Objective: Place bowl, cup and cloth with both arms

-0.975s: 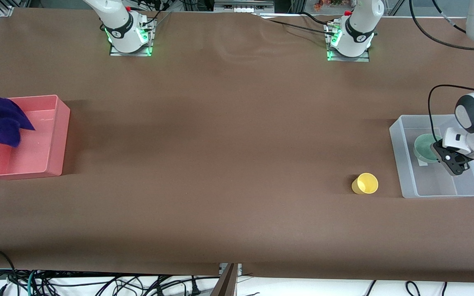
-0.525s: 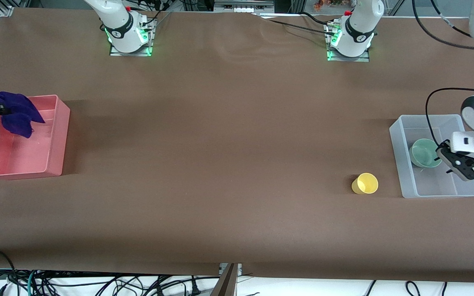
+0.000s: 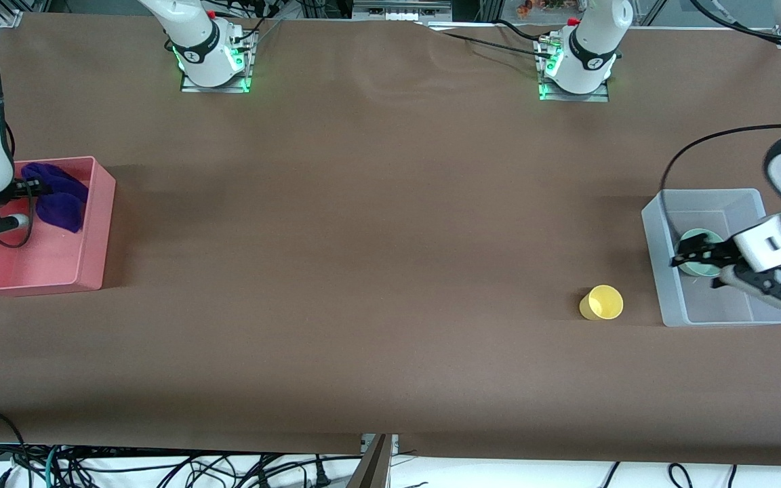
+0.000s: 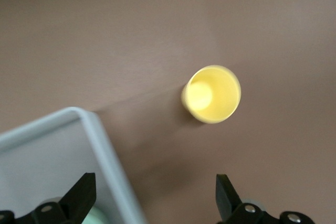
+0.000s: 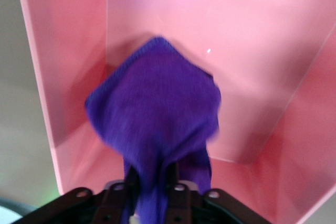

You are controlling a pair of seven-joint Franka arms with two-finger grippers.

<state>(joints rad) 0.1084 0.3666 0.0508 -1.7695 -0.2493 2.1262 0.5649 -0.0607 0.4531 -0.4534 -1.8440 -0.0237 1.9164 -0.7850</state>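
One cloth (image 3: 58, 200) clamped by right gripper (image 3: 28, 190); one bowl (image 3: 699, 252), one cup (image 3: 602, 302); left gripper (image 3: 692, 261) spread.

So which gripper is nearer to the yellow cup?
Left. The left gripper is open over the clear bin beside the yellow cup; the right gripper holds the purple cloth over the pink bin.

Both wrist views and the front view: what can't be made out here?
- Bowl: front view, partly covered by the left gripper; left wrist view shows only a sliver, cut by the frame edge.
- Left gripper: left wrist view cuts off all but the fingertips, which stand apart.
- Cloth: right wrist view, blurred; whether it touches the pink bin floor is unclear.
- Right gripper: front view, its tips are buried in cloth.
- Cup: fully visible.
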